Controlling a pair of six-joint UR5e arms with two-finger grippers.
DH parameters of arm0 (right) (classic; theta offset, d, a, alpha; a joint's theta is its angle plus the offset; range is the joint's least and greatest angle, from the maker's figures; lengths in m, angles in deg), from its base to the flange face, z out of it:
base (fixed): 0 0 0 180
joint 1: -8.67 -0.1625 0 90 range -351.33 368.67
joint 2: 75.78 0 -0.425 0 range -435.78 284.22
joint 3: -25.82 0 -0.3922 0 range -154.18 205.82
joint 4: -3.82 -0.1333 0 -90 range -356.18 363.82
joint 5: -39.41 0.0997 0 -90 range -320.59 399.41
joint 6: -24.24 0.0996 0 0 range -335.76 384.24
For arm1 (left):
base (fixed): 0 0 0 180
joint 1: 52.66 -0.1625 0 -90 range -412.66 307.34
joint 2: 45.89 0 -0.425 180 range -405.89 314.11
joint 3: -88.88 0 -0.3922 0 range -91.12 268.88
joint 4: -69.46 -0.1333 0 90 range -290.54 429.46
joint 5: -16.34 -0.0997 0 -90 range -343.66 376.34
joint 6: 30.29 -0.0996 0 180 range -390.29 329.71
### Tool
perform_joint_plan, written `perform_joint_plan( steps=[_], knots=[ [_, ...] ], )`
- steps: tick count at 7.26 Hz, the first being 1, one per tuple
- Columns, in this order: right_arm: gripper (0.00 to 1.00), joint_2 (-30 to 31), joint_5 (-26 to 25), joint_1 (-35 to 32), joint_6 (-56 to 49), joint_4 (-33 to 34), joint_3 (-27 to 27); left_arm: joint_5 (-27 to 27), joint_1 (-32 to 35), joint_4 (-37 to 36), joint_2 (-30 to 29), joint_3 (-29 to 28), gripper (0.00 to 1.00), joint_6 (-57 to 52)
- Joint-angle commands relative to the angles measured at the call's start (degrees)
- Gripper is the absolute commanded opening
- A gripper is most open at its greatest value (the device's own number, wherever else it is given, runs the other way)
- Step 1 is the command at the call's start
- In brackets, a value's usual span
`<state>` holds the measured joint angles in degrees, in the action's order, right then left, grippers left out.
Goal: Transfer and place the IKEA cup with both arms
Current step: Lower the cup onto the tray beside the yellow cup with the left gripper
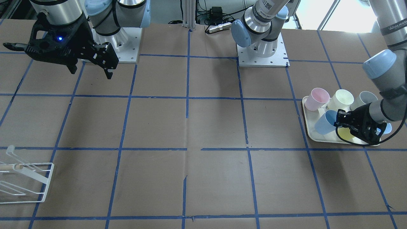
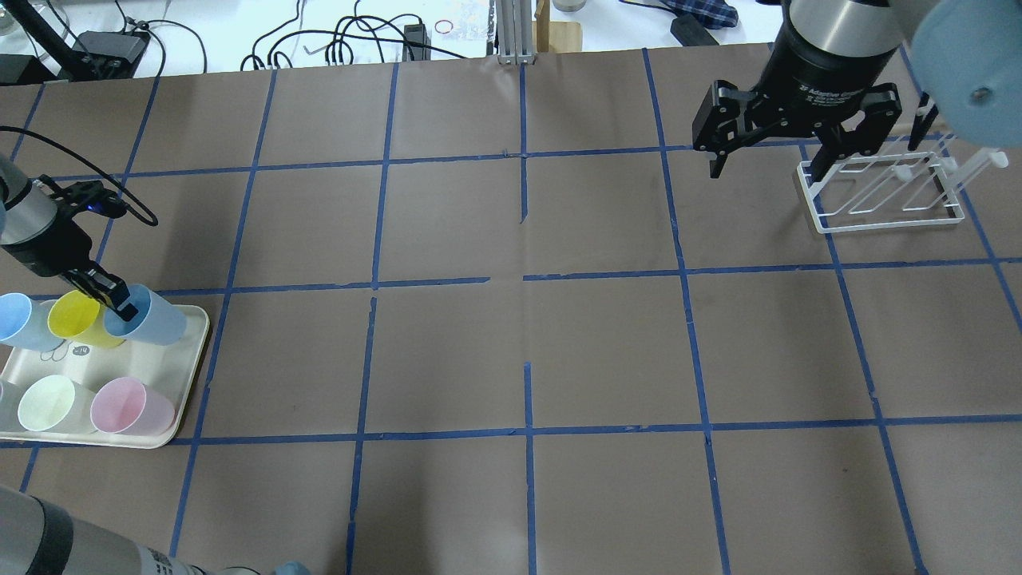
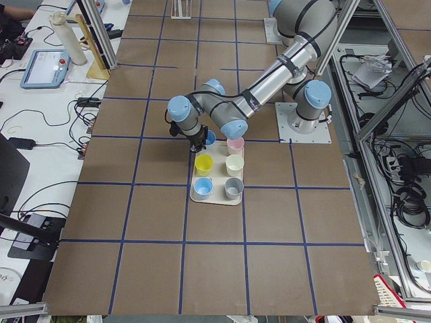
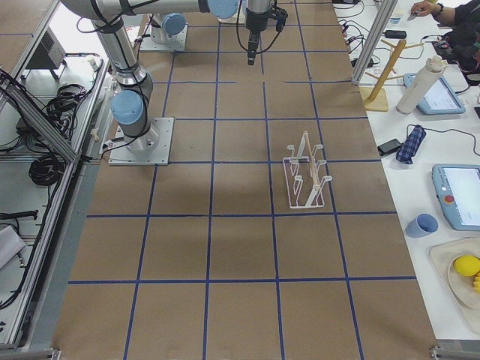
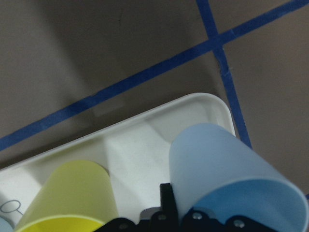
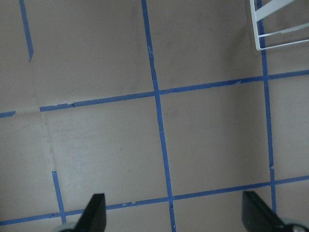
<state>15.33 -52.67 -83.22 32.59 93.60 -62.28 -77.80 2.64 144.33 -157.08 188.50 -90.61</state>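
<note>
My left hand (image 2: 112,302) was clenched on the rim of the pale blue cup (image 2: 156,319), one finger inside the mouth and the other against the outer wall. I couldn't tell from any view whether the cup's base rested on the tray (image 2: 120,363) or hung just above it. The cup was at the tray's corner that faced the middle of the counter (image 2: 607,351) and its far edge. It was just beside the yellow cup (image 2: 76,319), and the sky-blue cup (image 2: 17,319) stood beyond that. The pink cup (image 2: 128,407) and the cream cup (image 2: 48,403) stood in the tray's nearer row. The tray itself lay at the counter's left end. My right hand (image 2: 765,172) hung released, fingers wide apart, high above the right half of the counter, well away from the white wire rack (image 2: 878,196).
</note>
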Motion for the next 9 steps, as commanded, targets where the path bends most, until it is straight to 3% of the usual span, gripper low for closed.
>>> perform_joint_plan(
  steps=[1,8,9],
  knots=[
    [1.0,0.5,-0.1,-0.3,-5.2,4.8,-0.4,-0.4,0.5,-0.3,-0.4,0.1,0.0,-1.1],
    [1.0,0.9,0.5,1.4,-5.2,5.8,-1.9,-1.0,1.8,-0.6,-1.0,0.3,0.0,-0.8],
    [1.0,0.9,0.5,1.7,-5.3,6.0,-1.8,-1.0,1.8,-0.5,-1.1,0.4,0.12,-0.8]
  ],
)
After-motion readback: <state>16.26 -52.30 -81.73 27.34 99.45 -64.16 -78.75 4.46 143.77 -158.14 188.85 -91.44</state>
